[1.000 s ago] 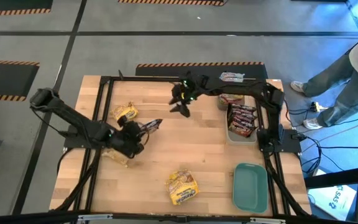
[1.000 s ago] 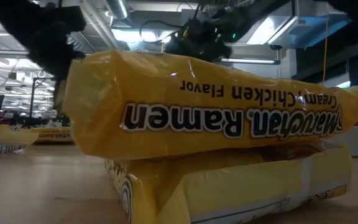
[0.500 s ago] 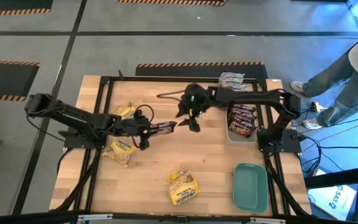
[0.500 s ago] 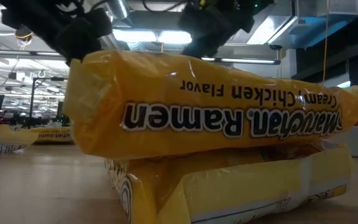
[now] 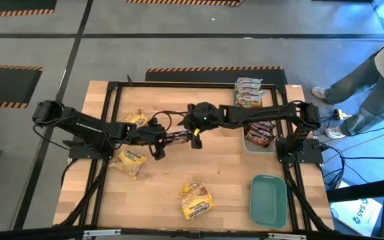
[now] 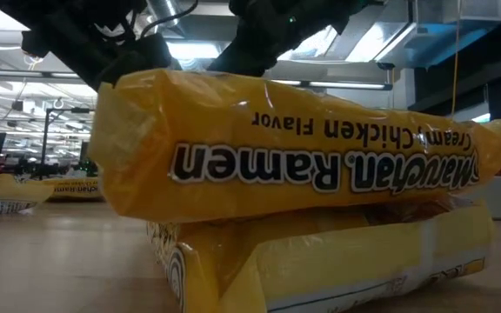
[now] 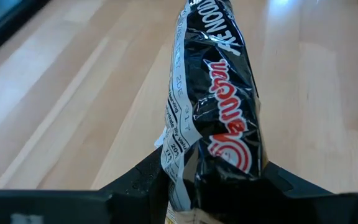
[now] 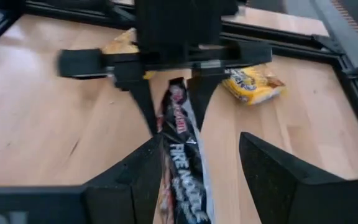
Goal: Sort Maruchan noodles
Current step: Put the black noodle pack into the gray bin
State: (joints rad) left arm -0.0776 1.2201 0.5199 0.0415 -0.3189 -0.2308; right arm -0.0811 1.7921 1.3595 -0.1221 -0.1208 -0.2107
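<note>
Above mid-table, left gripper (image 5: 167, 139) pinching dark packet (image 5: 177, 138), far end hidden under right gripper (image 5: 195, 137)

Pale wooden tabletop (image 5: 225, 173) on a black frame (image 5: 112, 87), over grey floor (image 5: 179, 47) crossed by dark lines and hazard-striped mats (image 5: 212, 69). Beyond, bright ceiling strip lights (image 6: 381, 39) and exposed ducting.

Desk (image 5: 225, 180) is showing pale wood planking, smooth, with a matt finish. Dark packet (image 7: 219, 118) is gleaming as crinkled glossy plastic film. Yellow packets (image 6: 294, 165) are reading as shiny, wrinkled plastic wrap. Left claw (image 7: 210, 186) is presenting matt black plastic. Teal bin (image 5: 268, 199) is looking smooth, satin plastic.
</note>
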